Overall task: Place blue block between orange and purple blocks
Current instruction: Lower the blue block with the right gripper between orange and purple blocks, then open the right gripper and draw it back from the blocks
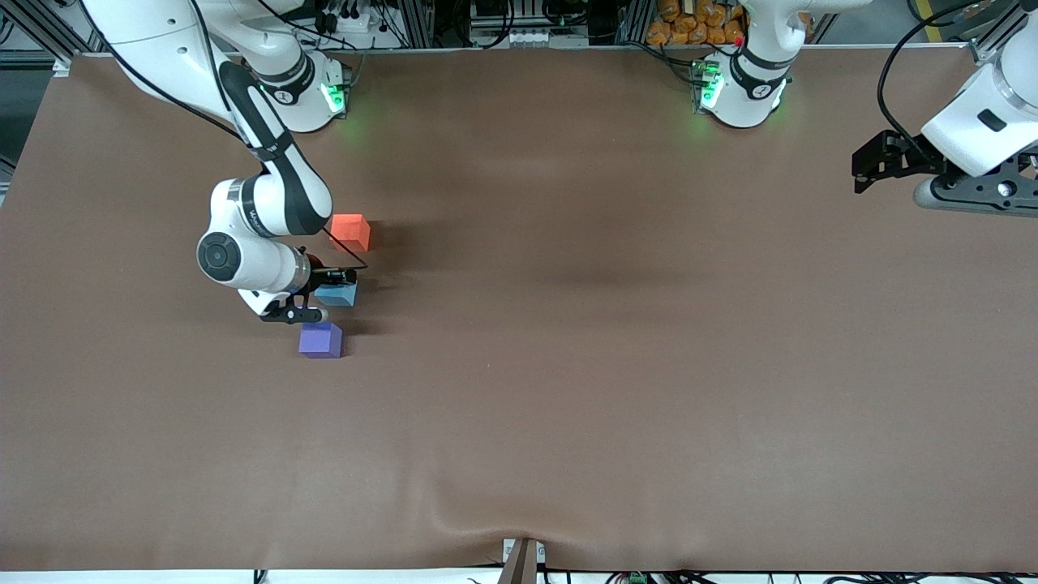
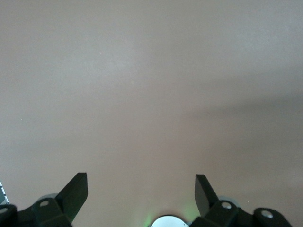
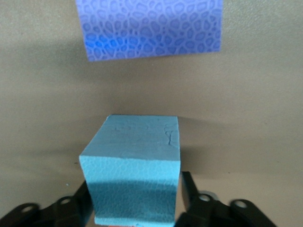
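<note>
The blue block (image 1: 338,294) sits between the opening fingers of the right gripper (image 1: 318,297), in the gap between the orange block (image 1: 351,231) and the purple block (image 1: 321,340). It is already down on the table and let go; the gripper should back away gently. All three cubes look soft and foamy; the purple one is pebbled. The left gripper (image 1: 866,169) is kept waiting, spread wide, over the brown table (image 1: 616,365).

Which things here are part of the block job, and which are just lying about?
Part of the job:
- blue block, between the right gripper fingers
- orange block
- purple block

Not part of it:
- left gripper, open, waiting over bare table at the left arm's end
- no loose clutter shows on the table
</note>
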Controlling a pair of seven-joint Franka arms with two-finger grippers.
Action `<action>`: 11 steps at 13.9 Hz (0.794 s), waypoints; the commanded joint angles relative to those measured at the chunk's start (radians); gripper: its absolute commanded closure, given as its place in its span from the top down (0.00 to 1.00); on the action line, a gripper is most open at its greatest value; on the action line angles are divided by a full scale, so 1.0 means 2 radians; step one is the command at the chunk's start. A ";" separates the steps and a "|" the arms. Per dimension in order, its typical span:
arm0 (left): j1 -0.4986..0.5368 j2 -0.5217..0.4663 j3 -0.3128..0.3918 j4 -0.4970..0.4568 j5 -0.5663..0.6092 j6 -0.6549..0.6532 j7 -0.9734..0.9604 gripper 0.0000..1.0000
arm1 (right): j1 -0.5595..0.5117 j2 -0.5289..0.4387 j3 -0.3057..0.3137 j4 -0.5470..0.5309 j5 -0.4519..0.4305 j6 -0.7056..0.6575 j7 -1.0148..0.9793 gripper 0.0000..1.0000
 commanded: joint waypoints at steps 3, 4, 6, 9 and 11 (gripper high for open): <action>0.002 0.004 0.001 0.003 0.001 0.009 0.004 1.00 | -0.016 -0.033 0.006 0.140 0.009 -0.218 0.006 1.00; 0.003 0.004 0.001 0.002 0.000 0.009 0.004 1.00 | -0.027 -0.033 0.006 0.192 0.009 -0.277 0.010 1.00; 0.003 0.004 0.001 0.002 0.000 0.009 0.004 1.00 | -0.031 -0.027 0.006 0.288 0.008 -0.348 0.014 1.00; 0.003 0.004 0.001 0.003 0.000 0.009 0.004 1.00 | -0.049 -0.026 0.012 0.409 -0.050 -0.405 0.005 1.00; 0.003 0.004 0.001 0.002 0.000 0.009 0.005 1.00 | -0.071 -0.026 0.018 0.486 -0.057 -0.456 0.006 1.00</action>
